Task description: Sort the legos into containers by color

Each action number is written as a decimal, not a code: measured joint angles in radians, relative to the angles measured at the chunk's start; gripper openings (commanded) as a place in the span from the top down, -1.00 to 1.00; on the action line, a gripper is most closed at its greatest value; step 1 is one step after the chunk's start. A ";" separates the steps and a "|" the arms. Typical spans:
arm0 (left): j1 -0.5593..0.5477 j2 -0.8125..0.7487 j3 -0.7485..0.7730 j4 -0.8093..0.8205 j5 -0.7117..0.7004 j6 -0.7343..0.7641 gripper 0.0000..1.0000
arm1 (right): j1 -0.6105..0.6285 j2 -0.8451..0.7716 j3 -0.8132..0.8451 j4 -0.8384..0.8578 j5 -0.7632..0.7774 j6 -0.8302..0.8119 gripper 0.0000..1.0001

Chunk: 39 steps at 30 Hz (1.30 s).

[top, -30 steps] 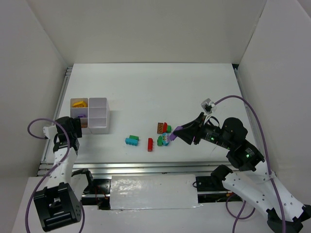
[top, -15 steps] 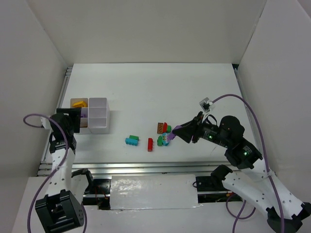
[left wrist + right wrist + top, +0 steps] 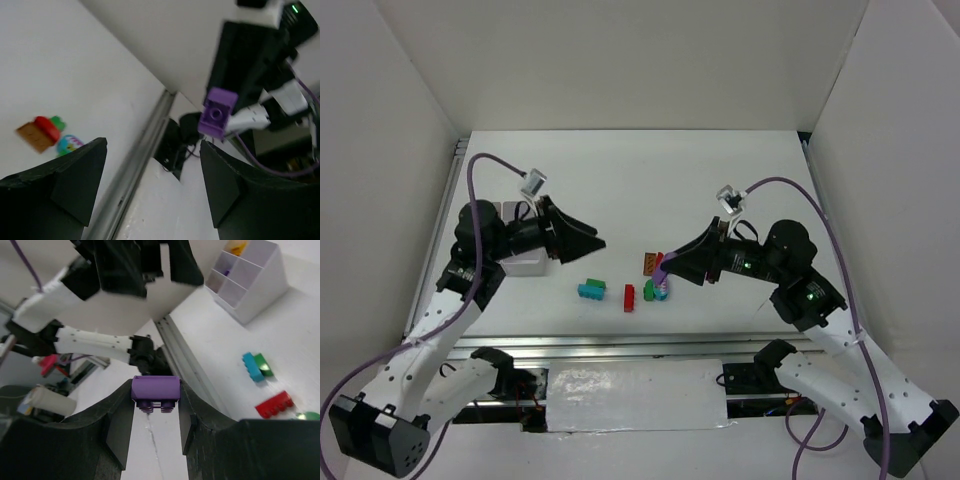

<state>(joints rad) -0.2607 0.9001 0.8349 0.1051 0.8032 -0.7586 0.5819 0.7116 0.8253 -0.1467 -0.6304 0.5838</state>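
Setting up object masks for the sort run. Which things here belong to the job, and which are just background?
Job:
- purple brick, clamped in the right gripper
- left gripper, open, holding nothing
- organiser tray
- loose on the table: teal-green pair, red brick, orange-brown brick

Background:
- purple cable
- metal rail
- white walls

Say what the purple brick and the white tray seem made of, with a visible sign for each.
Purple brick: likely hard plastic, smooth, faintly glossy; even colour and moulded studs.
Tray: probably thin plastic, milky white, perhaps translucent; slim, crisp dividing walls.
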 measured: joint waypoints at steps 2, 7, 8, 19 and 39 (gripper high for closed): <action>-0.087 -0.036 -0.042 0.071 0.062 -0.010 -0.74 | -0.006 0.011 0.010 0.054 -0.053 0.035 1.00; -0.270 -0.050 -0.066 0.150 0.111 -0.017 -0.69 | -0.007 0.019 0.028 0.141 -0.137 0.088 1.00; -0.301 -0.047 -0.066 0.160 0.106 -0.016 -0.69 | -0.007 0.021 0.031 0.156 -0.149 0.096 1.00; -0.496 0.127 0.026 0.193 0.003 -0.003 -0.42 | -0.007 0.061 0.017 0.309 -0.235 0.193 1.00; -0.517 0.160 0.080 0.150 -0.031 0.046 -0.79 | -0.013 0.034 0.016 0.211 -0.140 0.070 1.00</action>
<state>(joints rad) -0.7780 1.0603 0.9146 0.2546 0.7719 -0.7124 0.5690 0.7456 0.8410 0.0639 -0.7700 0.6537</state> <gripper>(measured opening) 0.879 0.438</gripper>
